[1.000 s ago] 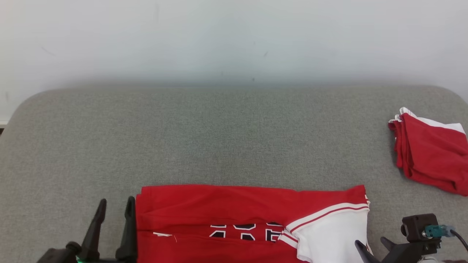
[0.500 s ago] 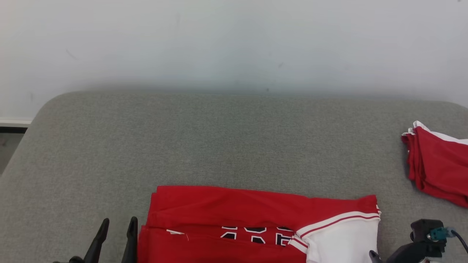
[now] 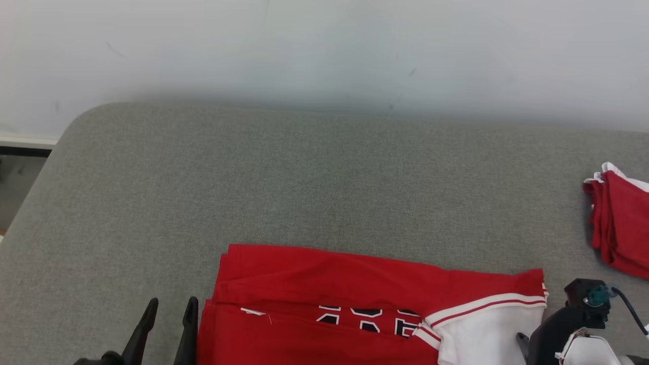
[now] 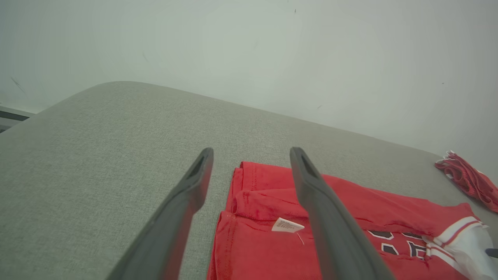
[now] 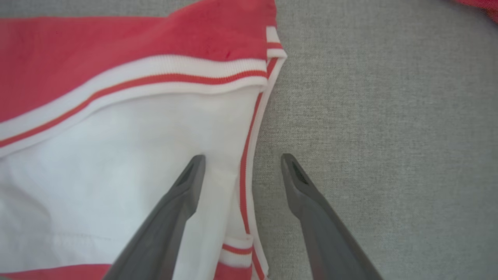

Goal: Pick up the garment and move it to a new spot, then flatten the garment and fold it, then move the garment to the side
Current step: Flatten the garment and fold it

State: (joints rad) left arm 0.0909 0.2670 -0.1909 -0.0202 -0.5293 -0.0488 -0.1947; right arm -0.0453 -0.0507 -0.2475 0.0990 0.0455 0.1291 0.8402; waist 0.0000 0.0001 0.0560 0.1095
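The garment (image 3: 329, 284), a red jersey with black numbers and a white striped sleeve, lies folded into a long band at the near edge of the grey padded surface (image 3: 304, 177). My left gripper (image 3: 172, 303) is open just off the garment's left end. In the left wrist view the left gripper (image 4: 252, 151) frames the garment (image 4: 350, 210) corner, with a white tag (image 4: 287, 224) beside the right finger. My right gripper (image 5: 243, 157) is open and straddles the striped right edge of the white sleeve (image 5: 116, 147), one finger over cloth and one over the grey surface.
A second folded red and white garment (image 3: 621, 223) lies at the surface's far right. A pale wall (image 3: 324, 45) rises behind the surface. The surface's rounded left corner drops to the floor (image 3: 15, 187).
The head camera has turned, so the whole picture slid right and more of the left corner shows. The garment lies as before. The right gripper's body sits a little higher in the picture.
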